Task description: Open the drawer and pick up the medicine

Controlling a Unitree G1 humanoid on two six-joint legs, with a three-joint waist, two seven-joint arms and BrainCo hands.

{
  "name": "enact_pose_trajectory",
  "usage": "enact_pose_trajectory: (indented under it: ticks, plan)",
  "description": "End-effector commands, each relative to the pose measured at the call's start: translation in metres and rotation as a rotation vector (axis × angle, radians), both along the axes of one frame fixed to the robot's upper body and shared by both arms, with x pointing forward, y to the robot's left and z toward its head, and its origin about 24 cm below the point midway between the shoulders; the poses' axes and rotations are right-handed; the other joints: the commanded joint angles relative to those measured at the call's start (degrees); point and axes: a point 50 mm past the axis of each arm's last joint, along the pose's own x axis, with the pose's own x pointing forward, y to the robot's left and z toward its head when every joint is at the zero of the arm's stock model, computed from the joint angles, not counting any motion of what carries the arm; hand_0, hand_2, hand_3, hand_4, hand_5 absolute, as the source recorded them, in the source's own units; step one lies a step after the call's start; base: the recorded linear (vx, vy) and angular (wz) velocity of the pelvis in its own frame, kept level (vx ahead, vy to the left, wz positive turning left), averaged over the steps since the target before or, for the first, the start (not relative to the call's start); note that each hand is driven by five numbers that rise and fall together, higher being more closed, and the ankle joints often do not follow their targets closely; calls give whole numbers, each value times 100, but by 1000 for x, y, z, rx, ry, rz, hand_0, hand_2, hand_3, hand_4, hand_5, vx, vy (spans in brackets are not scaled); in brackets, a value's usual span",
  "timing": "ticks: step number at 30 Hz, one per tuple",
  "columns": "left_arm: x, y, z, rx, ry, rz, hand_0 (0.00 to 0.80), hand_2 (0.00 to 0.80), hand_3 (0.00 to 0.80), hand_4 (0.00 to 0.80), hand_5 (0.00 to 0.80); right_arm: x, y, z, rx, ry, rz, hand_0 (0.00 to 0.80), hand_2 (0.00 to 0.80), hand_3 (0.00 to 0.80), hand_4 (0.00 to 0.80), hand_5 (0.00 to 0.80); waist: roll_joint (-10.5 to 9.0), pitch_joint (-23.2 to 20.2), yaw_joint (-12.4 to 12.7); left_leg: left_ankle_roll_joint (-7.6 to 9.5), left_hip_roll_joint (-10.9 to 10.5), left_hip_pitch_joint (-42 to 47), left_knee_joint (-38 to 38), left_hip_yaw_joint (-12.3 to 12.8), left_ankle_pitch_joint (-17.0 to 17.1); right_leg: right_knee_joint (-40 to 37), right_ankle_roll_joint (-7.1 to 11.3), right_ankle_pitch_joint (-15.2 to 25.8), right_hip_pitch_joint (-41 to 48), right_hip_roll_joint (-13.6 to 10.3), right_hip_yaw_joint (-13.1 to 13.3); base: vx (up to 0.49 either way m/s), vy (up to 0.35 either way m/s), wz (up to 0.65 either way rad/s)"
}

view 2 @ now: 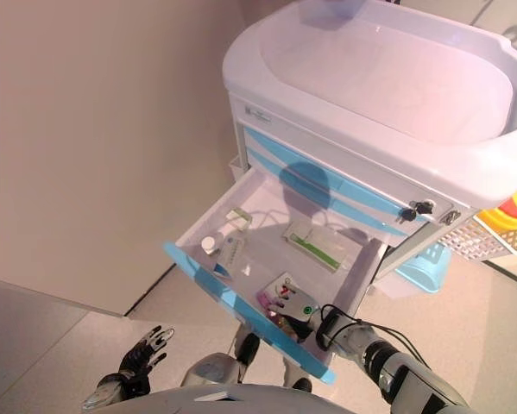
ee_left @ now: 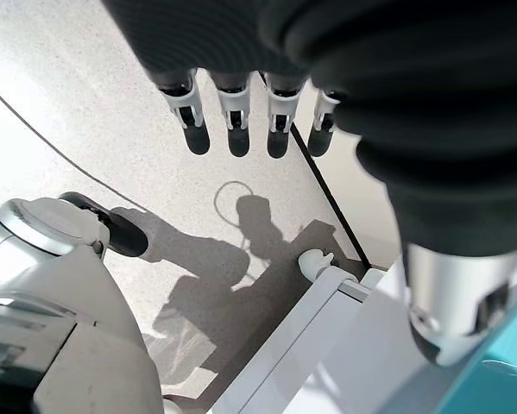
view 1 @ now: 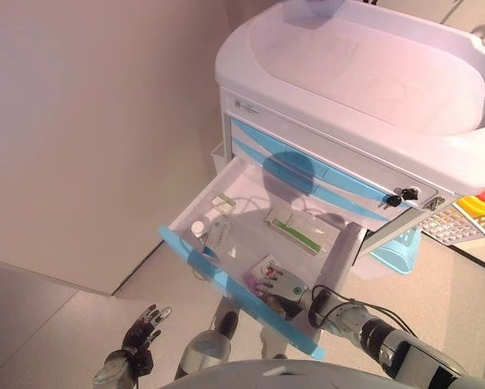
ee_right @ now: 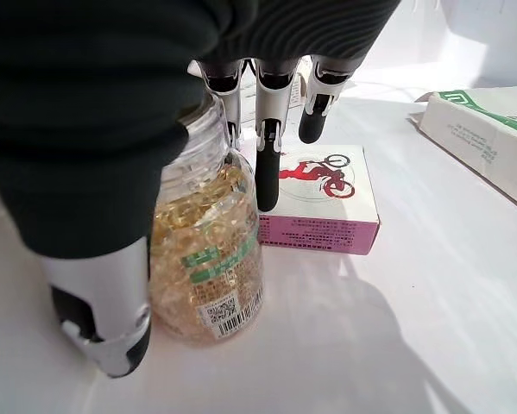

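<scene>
Right wrist view shows the medicine bottle (ee_right: pixel 208 259), clear plastic full of amber capsules, upright in the open drawer (view 1: pixel 195 258) beside a pink box (ee_right: pixel 323 203). Right hand (ee_right: pixel 111 216) brackets it, thumb one side, fingers loosely extended, not clamped. Likely light, rigid and slick; grip mid-body. Left hand (view 1: pixel 141 334) hangs open, low.

Both arms are silver-grey metal. The right arm (view 1: pixel 388 340) is built of rounded cylindrical segments split by a black band, with thin black cables (view 1: pixel 327 298) looping at its wrist. The left arm (view 1: pixel 112 371) ends in a glossy silver cuff. The left hand (view 1: pixel 141 334) and the right hand (ee_right: pixel 103 302) each wear a dark ribbed cover over palm and wrist. Their silver fingers (ee_left: pixel 232 108) have pale slotted housings and dark tips, and the silver thumb (ee_left: pixel 452 293) is thicker and also dark-tipped.
</scene>
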Motion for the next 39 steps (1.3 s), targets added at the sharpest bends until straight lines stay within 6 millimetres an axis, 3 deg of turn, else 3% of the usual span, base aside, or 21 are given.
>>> enact_pose_trajectory:
  ticks: [1,17,23,27,35,39]
  plan:
    - [12,-3,3,10,-40,-32,0,0,0,0,0,9,-2,6,-12,-47,-11,0,0,0,0,0,-27,-60,-4,199,-249,54,26,49,-349,509,325,243,-252,-308,316,0,0,0]
    - [15,-5,3,9,-45,-35,0,0,0,0,0,11,-12,-1,-105,-37,-104,0,0,0,0,0,-10,-50,-15,202,-245,45,22,68,-336,503,324,260,-263,-310,323,0,0,0]
    - [17,-7,4,5,-47,-35,0,0,0,0,0,11,-23,-6,-155,7,-238,0,0,0,0,0,4,-41,-32,202,-241,30,20,81,-329,505,327,268,-278,-314,326,0,0,0]
    - [18,-9,3,2,-49,-29,0,0,0,0,0,5,-25,-12,-93,133,-377,0,0,0,0,0,24,-22,-60,200,-235,23,18,96,-324,502,324,276,-285,-316,344,0,0,0]
    - [20,-7,4,1,-44,-39,0,0,0,0,0,-14,15,-7,143,394,-129,0,0,0,0,0,10,-19,-54,197,-249,49,25,75,-328,489,311,273,-259,-328,351,0,0,0]
    - [18,-4,4,7,-40,-45,0,0,0,0,0,-21,30,2,192,416,48,0,0,0,0,0,-31,-39,-26,191,-250,52,23,67,-329,475,310,269,-247,-322,342,0,0,0]
